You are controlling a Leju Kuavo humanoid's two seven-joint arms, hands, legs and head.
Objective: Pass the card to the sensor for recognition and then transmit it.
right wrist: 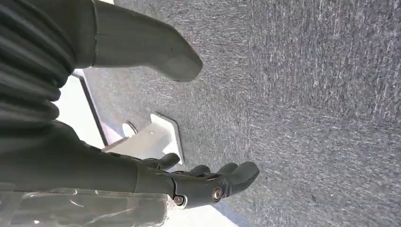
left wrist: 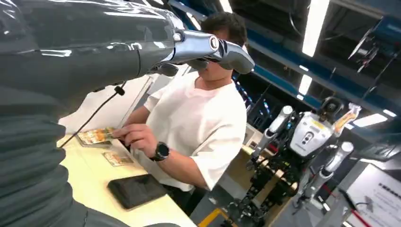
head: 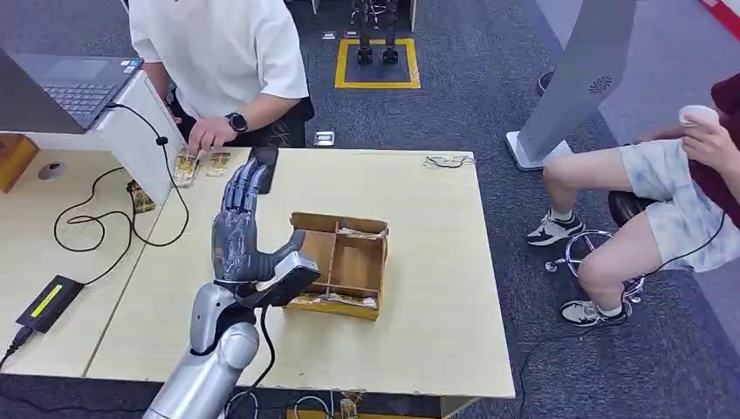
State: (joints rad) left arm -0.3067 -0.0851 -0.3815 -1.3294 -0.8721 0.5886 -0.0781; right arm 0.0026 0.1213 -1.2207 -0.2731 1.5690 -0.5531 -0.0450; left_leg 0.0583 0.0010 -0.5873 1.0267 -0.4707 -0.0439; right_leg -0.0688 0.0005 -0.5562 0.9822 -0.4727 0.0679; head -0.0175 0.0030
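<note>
Two printed cards [head: 185,166] [head: 218,163] lie at the table's far edge; a person's hand [head: 208,133] presses on the left one. Beside them lies a flat black sensor pad [head: 264,166]. My left hand [head: 240,231] is raised above the table in front of the pad, fingers straight and apart, thumb out, holding nothing. The left wrist view shows the cards [left wrist: 97,135] [left wrist: 117,158], the pad [left wrist: 137,189] and the person's hand [left wrist: 137,137] on the farther card. My right hand [right wrist: 142,175] hangs over grey carpet, fingers loosely apart and empty.
A brown cardboard box [head: 301,223] with dividers stands mid-table, just right of my left hand. A white stand with a laptop [head: 70,87], black cables [head: 113,236] and a power adapter [head: 48,301] occupy the left. A second person [head: 663,201] sits at the right, off the table.
</note>
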